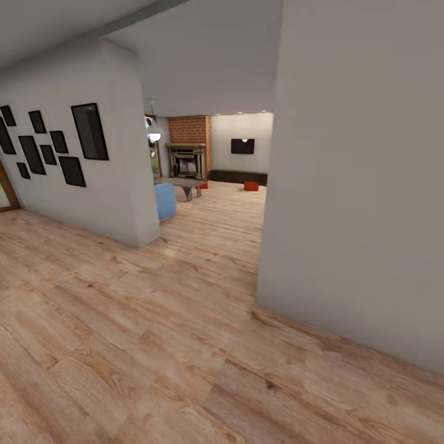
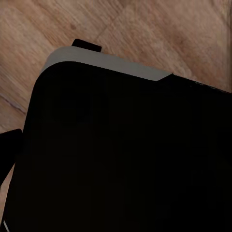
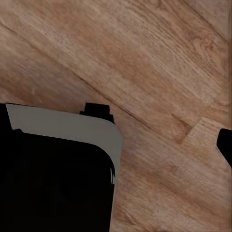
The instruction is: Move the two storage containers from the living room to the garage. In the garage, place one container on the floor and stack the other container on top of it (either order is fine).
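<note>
beyond flanking white walls (image 1: 357, 185), two storage containers (image 1: 251, 185) by the far bench (image 1: 238, 177); jaws' state indiscernible

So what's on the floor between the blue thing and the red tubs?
In the head view, a low grey table stands between the blue seat and the tubs.

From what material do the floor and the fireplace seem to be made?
The floor looks like light wood planks with a matte finish: grain, knots and plank seams show. The fireplace seems red brick above, with fine mortar lines, around a dark, probably metal surround; it is too distant to be sure.
</note>
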Tool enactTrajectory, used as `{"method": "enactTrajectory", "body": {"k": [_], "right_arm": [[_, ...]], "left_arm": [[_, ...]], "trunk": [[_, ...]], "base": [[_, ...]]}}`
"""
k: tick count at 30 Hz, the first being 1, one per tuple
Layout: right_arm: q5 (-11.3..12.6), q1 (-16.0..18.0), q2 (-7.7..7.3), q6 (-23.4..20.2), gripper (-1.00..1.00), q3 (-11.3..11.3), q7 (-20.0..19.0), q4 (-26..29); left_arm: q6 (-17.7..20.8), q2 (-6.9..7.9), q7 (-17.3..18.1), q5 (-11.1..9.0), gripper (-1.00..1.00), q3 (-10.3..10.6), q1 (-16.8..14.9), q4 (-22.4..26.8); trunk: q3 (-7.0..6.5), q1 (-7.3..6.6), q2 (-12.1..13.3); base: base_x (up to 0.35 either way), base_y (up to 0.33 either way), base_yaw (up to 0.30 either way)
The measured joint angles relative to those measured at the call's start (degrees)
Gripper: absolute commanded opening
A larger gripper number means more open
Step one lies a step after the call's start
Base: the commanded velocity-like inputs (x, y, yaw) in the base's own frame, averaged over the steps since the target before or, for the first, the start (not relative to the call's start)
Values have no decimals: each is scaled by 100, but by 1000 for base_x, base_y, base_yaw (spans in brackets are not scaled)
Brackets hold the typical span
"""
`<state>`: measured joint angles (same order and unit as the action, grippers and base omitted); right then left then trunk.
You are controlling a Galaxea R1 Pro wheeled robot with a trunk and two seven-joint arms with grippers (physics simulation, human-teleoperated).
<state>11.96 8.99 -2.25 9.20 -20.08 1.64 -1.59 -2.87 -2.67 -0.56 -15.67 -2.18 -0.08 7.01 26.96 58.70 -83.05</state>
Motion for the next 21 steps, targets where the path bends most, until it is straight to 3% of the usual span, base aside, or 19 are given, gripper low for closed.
{"method": "enactTrajectory", "body": {"k": [11, 21], "right_arm": [[1, 0, 20, -53, 100, -4, 35, 0], [8, 0, 14, -14, 100, 1, 45, 0]], "left_arm": [[0, 2, 0, 0, 100, 0, 0, 0], [0, 0, 0, 0, 100, 0, 0, 0]], "trunk": [[0, 0, 0], [0, 0, 0]], "base": [[326, 0, 10], [326, 0, 230]]}}
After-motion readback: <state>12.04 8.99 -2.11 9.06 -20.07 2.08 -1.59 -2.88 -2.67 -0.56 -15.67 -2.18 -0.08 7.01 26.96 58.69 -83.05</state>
